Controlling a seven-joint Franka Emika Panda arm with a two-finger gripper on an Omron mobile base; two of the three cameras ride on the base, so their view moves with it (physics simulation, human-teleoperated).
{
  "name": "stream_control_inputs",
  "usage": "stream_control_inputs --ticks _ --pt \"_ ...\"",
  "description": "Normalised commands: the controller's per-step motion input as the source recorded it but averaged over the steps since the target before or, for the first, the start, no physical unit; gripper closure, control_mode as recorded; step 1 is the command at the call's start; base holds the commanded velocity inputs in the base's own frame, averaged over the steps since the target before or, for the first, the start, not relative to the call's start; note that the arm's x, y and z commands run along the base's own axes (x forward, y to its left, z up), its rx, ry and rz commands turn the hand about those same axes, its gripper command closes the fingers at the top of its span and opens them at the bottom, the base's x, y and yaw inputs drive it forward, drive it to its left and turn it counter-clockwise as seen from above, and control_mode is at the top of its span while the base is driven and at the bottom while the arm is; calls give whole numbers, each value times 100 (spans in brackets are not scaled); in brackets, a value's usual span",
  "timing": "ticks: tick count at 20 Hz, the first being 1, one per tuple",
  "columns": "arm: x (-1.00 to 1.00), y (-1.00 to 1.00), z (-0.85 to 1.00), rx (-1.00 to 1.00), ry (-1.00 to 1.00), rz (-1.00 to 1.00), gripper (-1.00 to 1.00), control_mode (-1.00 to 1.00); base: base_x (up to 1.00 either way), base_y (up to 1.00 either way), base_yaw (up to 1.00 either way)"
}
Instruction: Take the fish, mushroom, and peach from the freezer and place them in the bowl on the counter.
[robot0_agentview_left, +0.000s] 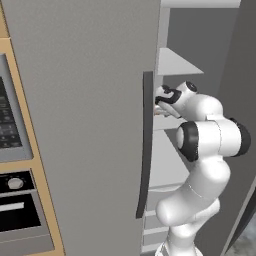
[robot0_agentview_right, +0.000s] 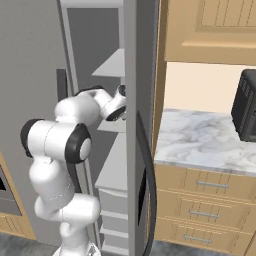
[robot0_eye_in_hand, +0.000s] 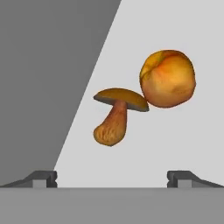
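- Orange peach (robot0_eye_in_hand: 167, 78) and brown-capped mushroom (robot0_eye_in_hand: 117, 114) lie touching on a pale shelf (robot0_eye_in_hand: 175, 144) inside the freezer (robot0_agentview_left: 80, 125).
- The hand (robot0_eye_in_hand: 112, 178) hovers before them, fingers wide apart, holding nothing.
- The mushroom seems tilted, though its footing is unclear.

Black microwave (robot0_agentview_right: 246, 106) at far right, wall oven (robot0_agentview_left: 15, 200) at left, wooden upper cabinets (robot0_agentview_right: 210, 30).

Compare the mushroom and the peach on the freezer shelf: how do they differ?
The mushroom has a flat brown cap on a bulbous tan stalk; the peach is one round ball. The peach looks bulkier and brighter, orange with yellow patches; the mushroom is duller brown. Both lie on the pale shelf, touching or nearly so.
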Motion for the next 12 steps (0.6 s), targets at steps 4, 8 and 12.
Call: stream_control_inputs --ticks 4,8,12 --pt "36 13 -17 1 0 0 -100 -100 0 0 0" --pt "50 10 -14 2 0 0 -100 -100 0 0 0" --pt "39 9 -28 1 0 0 -100 -100 0 0 0"
